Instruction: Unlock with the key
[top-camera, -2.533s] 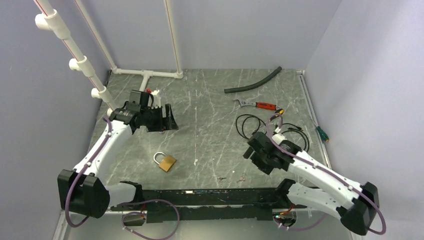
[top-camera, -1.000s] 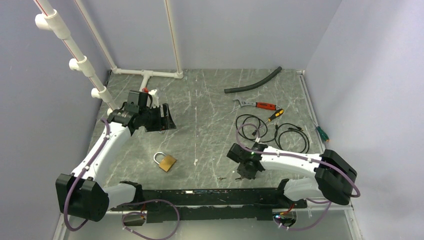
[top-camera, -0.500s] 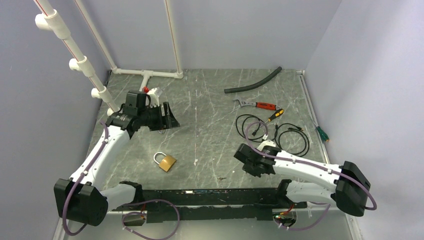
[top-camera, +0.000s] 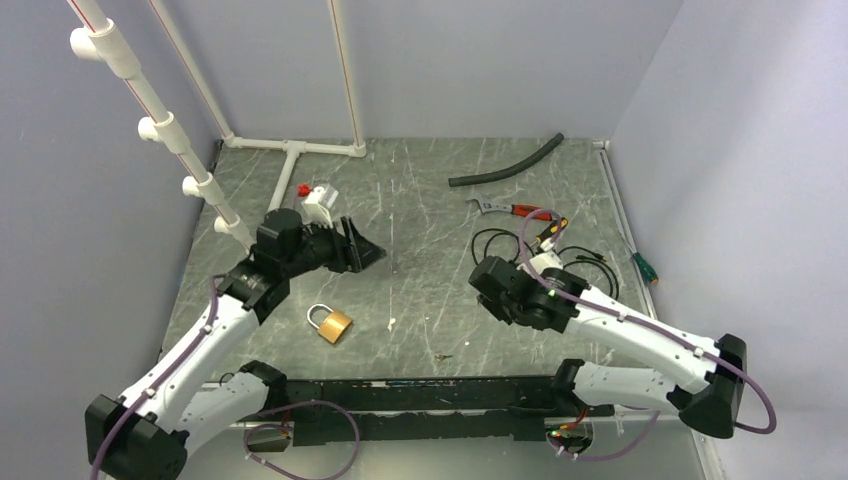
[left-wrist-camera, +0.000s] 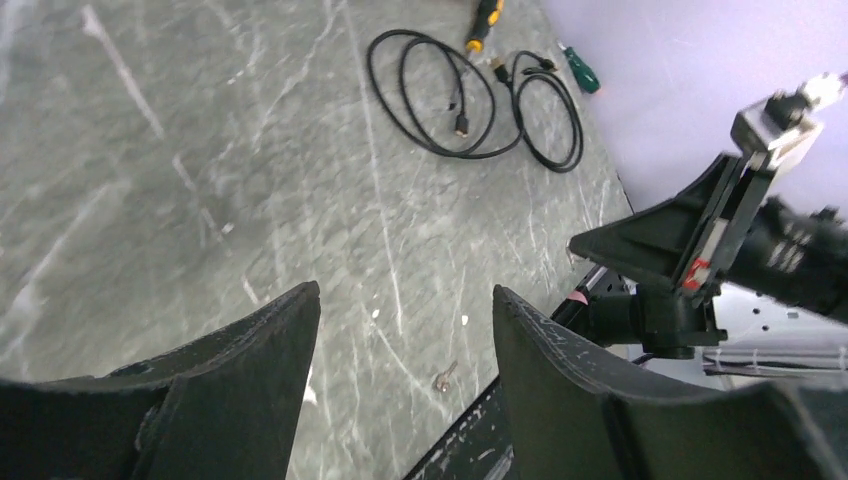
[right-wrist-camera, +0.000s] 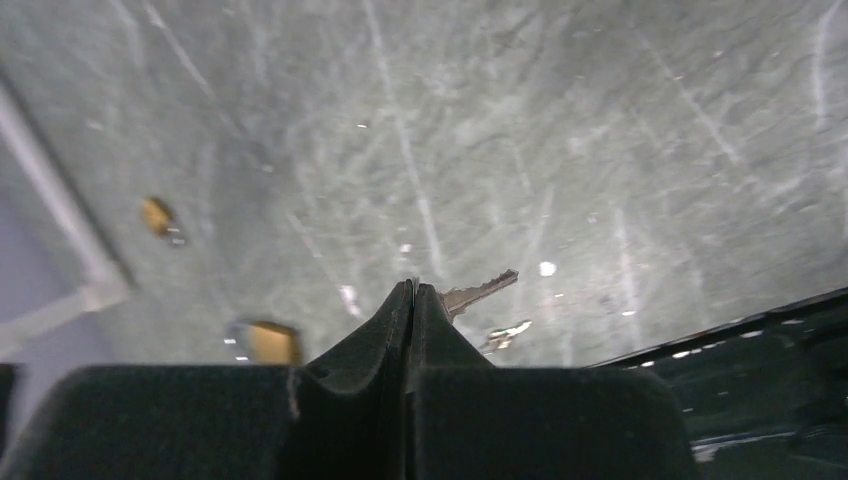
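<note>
My right gripper (right-wrist-camera: 412, 287) is shut on the key (right-wrist-camera: 482, 288), whose toothed blade juts out to the right of the fingertips. In the top view the right gripper (top-camera: 490, 290) hangs above the table right of centre. A second small key (top-camera: 443, 356) lies flat near the front rail, also visible as the loose key (left-wrist-camera: 445, 377) and the loose key (right-wrist-camera: 505, 335). The brass padlock (top-camera: 333, 324) with its silver shackle lies left of centre, blurred as the padlock (right-wrist-camera: 265, 342). My left gripper (top-camera: 372, 252) is open and empty, its fingertips (left-wrist-camera: 300, 300) wide apart above bare table.
Coiled black cables (top-camera: 545, 262), a red-handled wrench (top-camera: 510, 209) and a yellow-black screwdriver (top-camera: 550, 228) lie at the right. A black hose (top-camera: 505, 165) lies at the back. White pipes (top-camera: 290, 148) stand at back left. A green screwdriver (top-camera: 640, 265) rests by the right wall.
My right gripper dipped to the table near the front rail, shut, and rose back up with the key. The left arm swung right and forward, jaws narrowing slightly.
</note>
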